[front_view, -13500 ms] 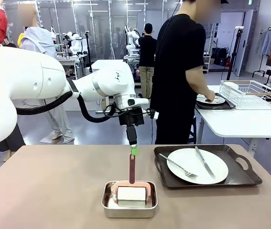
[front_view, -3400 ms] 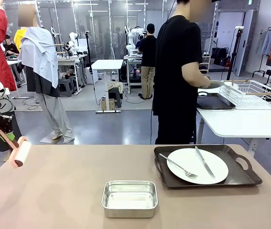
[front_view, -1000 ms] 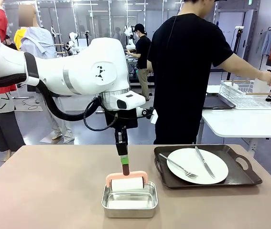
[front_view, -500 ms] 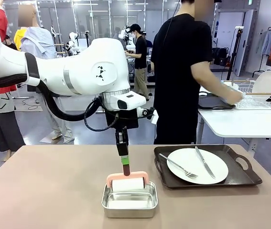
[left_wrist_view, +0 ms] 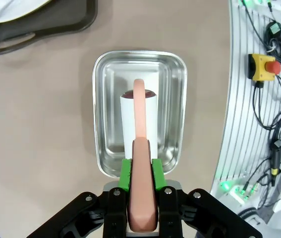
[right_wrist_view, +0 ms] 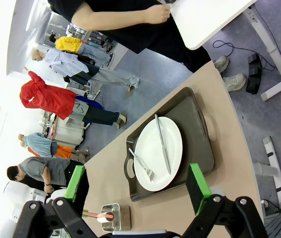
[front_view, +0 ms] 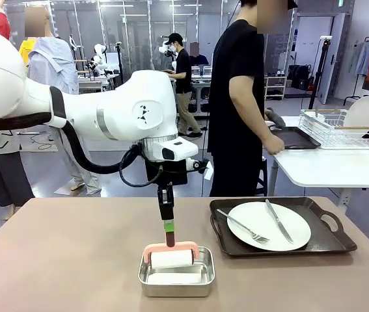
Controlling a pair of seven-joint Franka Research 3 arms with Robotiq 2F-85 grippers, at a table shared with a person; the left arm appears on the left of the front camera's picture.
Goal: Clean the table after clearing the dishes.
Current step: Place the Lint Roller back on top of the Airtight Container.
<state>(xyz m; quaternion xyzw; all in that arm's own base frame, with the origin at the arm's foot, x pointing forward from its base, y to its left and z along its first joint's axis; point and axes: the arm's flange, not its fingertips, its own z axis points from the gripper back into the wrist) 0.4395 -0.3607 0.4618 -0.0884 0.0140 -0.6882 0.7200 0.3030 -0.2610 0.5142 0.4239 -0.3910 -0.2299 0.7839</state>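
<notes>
The taupe table [front_view: 73,260] is bearing one tray [front_view: 327,244] with plate [front_view: 269,227], fork [front_view: 243,227] and knife [front_view: 279,221], so clearing is looking unfinished; the left gripper [front_view: 167,224] is clamping the roller [front_view: 170,258] in the steel pan [front_view: 176,278], the right gripper [right_wrist_view: 136,183] gaping, empty

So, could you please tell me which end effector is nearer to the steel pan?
Left. The left end effector hangs directly above the steel pan, shut on the handle of the lint roller. The right end effector is open, far off on the tray's side.
</notes>
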